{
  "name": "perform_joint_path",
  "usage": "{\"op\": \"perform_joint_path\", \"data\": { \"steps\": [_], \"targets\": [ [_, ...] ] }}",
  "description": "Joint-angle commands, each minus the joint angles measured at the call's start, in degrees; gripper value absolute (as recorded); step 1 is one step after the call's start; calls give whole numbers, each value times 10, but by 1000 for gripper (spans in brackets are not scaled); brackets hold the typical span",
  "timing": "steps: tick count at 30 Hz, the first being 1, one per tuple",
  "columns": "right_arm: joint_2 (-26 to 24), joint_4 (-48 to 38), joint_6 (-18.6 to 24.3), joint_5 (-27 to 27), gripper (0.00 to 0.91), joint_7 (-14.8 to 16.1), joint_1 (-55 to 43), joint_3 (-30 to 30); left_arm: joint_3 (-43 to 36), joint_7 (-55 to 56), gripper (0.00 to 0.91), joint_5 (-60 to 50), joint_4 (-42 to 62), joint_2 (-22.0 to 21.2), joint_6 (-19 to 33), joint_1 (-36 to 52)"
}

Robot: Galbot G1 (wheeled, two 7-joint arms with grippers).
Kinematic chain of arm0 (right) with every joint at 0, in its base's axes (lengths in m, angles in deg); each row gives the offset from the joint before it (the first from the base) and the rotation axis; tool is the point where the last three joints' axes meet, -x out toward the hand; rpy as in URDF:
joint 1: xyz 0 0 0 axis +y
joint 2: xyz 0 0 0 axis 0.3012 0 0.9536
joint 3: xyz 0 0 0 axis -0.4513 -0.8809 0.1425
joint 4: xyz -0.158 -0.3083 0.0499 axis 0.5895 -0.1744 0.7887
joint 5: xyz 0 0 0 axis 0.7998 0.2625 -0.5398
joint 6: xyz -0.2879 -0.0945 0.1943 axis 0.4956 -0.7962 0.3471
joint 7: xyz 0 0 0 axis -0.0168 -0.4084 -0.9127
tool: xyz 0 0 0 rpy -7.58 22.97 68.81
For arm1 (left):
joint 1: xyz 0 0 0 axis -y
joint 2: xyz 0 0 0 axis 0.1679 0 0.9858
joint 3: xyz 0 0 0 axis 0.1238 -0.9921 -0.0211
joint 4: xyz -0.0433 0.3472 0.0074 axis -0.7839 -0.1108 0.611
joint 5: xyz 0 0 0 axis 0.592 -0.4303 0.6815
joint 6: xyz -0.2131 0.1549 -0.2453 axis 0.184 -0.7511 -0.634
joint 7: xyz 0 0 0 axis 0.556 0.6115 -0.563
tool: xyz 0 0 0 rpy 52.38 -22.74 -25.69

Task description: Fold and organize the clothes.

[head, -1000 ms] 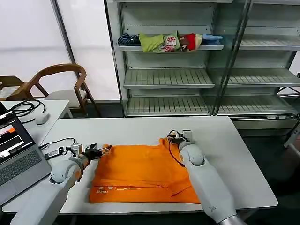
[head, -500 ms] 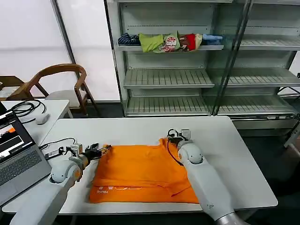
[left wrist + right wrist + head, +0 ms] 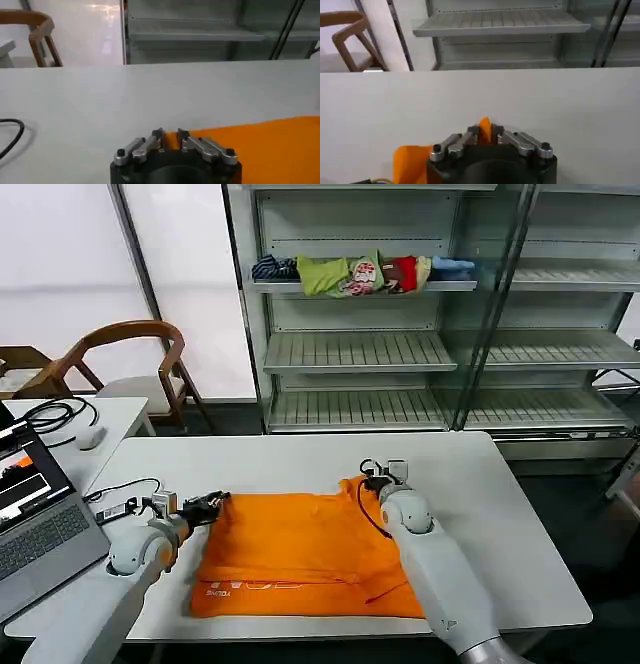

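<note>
A tall metal shelving unit (image 3: 400, 314) stood at the far side of the room, and a heap of multicoloured garments (image 3: 360, 274) lay on one of its upper shelves. In front of it a white table (image 3: 300, 459) took up the middle of the scene. A second white table at the left carried an open laptop (image 3: 35, 519) and some dark cables (image 3: 55, 414), with a wooden chair (image 3: 125, 359) behind it.

The orange T-shirt (image 3: 300, 554) lay spread flat on the near half of the main table, between the two arms, with its small pale lettering (image 3: 218, 592) at the near left corner by the hem.

The right gripper (image 3: 378, 476) sat at the shirt's far right corner, low over the table. In the right wrist view its fingers (image 3: 471, 132) were pressed in on a raised peak of orange cloth (image 3: 485, 127), pinching the shirt there.

The left gripper (image 3: 212, 505) lay at the shirt's far left corner, also low on the table. In the left wrist view its fingers (image 3: 157, 135) were drawn close together with a narrow gap, right at the edge of the orange cloth (image 3: 260, 145); whether any cloth was caught between them could not be told.
</note>
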Motion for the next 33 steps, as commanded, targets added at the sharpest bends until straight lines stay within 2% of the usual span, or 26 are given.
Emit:
{"op": "perform_joint_path", "data": {
  "steps": [1, 9, 25, 33],
  "targets": [
    [0, -1, -1, -1, 0, 0, -1, 0, 0, -2, 30, 0, 0, 0, -1, -1],
    [-5, 18, 8, 0, 0, 6, 2, 1, 0, -5, 30, -1, -1, -1, 1, -1],
    [-77, 196, -1, -45, 0, -7, 82, -1, 21, -4, 30, 8, -61, 10, 5, -33],
    [-97, 241, -1, -52, 0, -6, 114, 14, 51, -4, 30, 14, -112, 18, 9, -78]
  ]
}}
